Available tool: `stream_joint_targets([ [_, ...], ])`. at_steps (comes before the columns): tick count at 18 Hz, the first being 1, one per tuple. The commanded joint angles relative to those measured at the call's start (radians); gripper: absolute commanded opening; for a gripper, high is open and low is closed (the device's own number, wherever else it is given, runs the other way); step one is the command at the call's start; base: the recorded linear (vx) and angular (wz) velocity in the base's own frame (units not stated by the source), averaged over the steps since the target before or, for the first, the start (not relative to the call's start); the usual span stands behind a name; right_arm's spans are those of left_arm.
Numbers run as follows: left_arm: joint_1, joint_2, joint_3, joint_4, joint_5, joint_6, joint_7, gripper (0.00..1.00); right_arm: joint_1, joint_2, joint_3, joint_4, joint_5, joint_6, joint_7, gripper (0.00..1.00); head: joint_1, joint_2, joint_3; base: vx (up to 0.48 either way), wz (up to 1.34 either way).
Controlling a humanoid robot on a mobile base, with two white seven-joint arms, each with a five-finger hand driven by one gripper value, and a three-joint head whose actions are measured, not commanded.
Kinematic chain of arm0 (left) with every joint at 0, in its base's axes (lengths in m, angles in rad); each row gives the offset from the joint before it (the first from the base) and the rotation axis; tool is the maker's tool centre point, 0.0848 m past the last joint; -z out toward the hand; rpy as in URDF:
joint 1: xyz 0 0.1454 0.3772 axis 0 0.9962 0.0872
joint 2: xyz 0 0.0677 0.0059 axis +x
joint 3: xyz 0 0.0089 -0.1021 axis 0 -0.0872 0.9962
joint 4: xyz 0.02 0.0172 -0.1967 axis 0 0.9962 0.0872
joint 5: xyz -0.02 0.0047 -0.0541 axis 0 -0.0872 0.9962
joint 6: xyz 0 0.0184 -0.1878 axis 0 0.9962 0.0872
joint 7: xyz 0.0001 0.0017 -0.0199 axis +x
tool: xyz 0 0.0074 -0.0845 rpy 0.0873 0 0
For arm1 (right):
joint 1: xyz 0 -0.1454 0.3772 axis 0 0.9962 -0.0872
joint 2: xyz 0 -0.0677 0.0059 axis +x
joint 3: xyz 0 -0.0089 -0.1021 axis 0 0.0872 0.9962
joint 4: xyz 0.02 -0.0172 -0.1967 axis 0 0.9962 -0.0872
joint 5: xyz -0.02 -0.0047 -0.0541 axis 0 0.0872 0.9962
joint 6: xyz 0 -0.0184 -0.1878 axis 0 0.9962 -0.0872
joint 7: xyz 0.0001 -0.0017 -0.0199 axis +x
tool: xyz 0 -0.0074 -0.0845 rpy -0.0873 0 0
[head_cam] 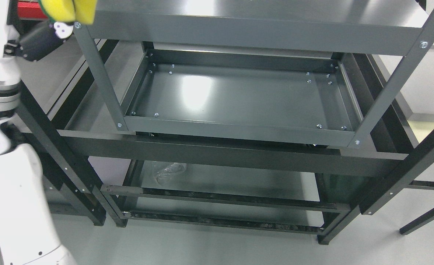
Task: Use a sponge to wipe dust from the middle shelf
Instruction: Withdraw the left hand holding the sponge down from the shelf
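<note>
The middle shelf (239, 97) is a dark grey metal tray with a raised rim, at the centre of the head view. A yellow sponge (69, 9) with a green edge is at the top left corner, outside the rack's front left post (99, 81) and level with the top shelf (246, 33). My left hand (63, 26) is just under the sponge and grips it from below. My white left arm (7, 154) rises along the left edge. The sponge is well above and to the left of the middle shelf. My right arm is out of view.
A black frame beam (220, 154) crosses below the middle shelf. The bottom shelf (239, 180) carries a crumpled clear plastic bag (169, 171). A diagonal black post (405, 180) stands at the right. A red object (29, 9) is behind my hand.
</note>
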Motion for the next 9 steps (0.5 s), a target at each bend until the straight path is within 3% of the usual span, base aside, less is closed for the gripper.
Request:
stream_joint_targets([
  [1,0.057,-0.094,-0.785,0.025,0.041,0.000,0.213,0.00,0.000,-0.017,0.000,-0.017,0.000,0.001,0.000,1.00,0.0000,0.000,0.000,0.000,0.00],
  [5,0.134,-0.094,-1.105,0.092,0.039,0.000,0.215,0.00,0.000,-0.017,0.000,-0.017,0.000,0.001,0.000,1.00,0.0000,0.000,0.000,0.000,0.00],
  [9,0.370,-0.094,-1.110,0.192,0.035,0.008,0.216,0.00,0.000,-0.017,0.000,-0.017,0.000,0.001,0.000,1.00,0.0000,0.000,0.000,0.000,0.00],
])
